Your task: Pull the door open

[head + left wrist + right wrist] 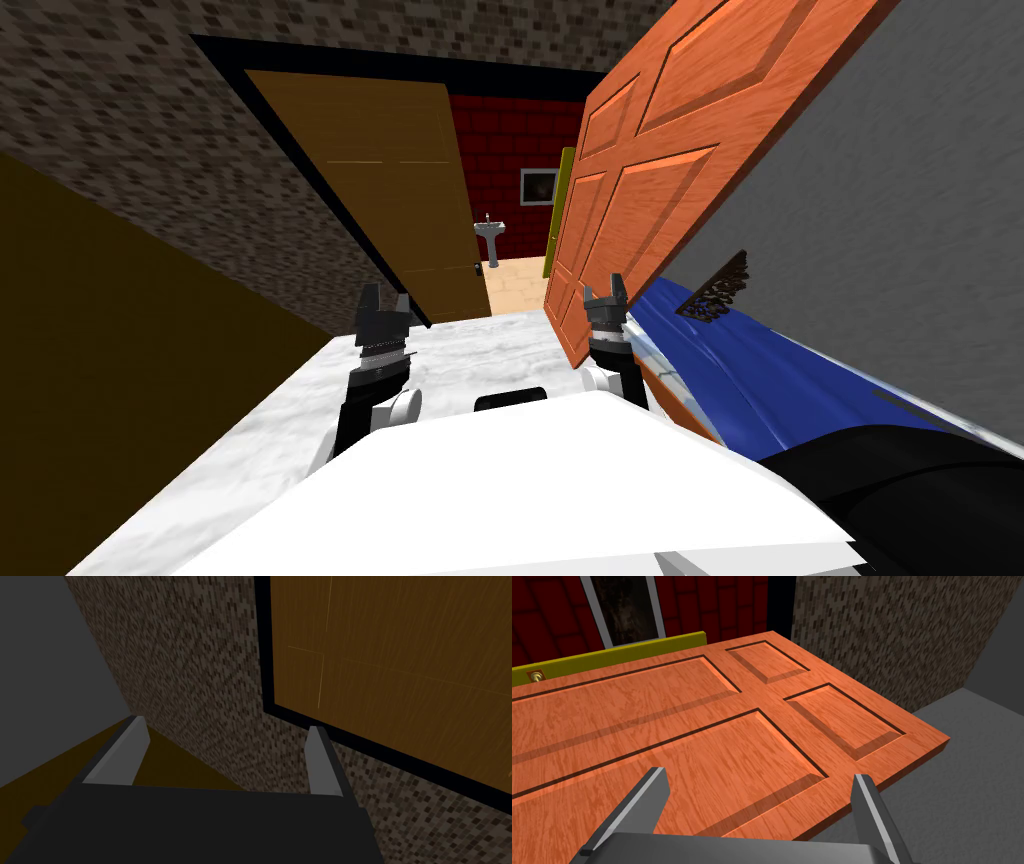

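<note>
The orange panelled door (pixel 650 170) stands swung well out of the doorway, its face just ahead of the right gripper (pixel 605 298), whose fingers are spread wide and hold nothing. In the right wrist view the panels (pixel 712 736) run away from the fingertips, and the door's near corner lies just past one blade. I judge the pull mostly done, with only a wider swing left. To do it well, the right gripper (pixel 759 776) should take the door by its free edge rather than its flat face, where blades would only slide. It should then draw along the door's arc, not straight back, while the base gives way so the leaf does not jam against the body. The left gripper (pixel 385 300) is also spread wide and empty. It points at the speckled wall (pixel 200 676) beside a brown door (pixel 400 651) in a black frame, and is best kept there, out of the swing. Several things are hard to read. No handle shows on the orange face. Beyond its far side from the right gripper stands a separate yellow door (pixel 612 653) carrying a small brass handle. The hinge side is cut off, and the long blue thing (pixel 780 370) beside the right arm I cannot identify.
</note>
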Available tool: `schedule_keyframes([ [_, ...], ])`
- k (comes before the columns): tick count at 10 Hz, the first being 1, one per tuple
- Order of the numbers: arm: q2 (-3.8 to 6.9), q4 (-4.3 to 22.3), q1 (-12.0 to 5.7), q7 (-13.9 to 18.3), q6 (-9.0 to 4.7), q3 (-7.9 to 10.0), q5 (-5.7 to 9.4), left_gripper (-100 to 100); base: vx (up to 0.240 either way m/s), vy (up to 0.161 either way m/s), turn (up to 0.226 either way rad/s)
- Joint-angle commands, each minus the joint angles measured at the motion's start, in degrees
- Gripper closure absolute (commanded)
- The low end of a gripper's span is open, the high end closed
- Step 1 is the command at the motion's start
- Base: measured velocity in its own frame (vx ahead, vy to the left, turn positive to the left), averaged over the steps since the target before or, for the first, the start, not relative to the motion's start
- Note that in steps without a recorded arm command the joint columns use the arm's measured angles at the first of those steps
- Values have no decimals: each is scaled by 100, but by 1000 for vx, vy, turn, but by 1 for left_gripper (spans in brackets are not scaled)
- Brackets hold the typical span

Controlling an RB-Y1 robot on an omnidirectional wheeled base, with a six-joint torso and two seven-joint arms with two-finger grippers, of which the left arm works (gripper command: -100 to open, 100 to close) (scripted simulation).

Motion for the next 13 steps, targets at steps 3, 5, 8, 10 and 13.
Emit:
schedule_keyframes([
  [3, 83, 430, -137, 19, -98, 21, 40, -100, 128, -2, -15],
  [5, 122, 675, -216, 30, -155, 33, 63, -100, 152, -17, -14],
  [8, 191, 1153, -369, 51, -264, 57, 107, -100, 140, -4, -16],
  [10, 220, 1365, -437, 60, -313, 67, 127, -100, 122, -8, -13],
  [13, 262, 1725, -552, 76, -395, 85, 160, -100, 95, -12, -13],
])
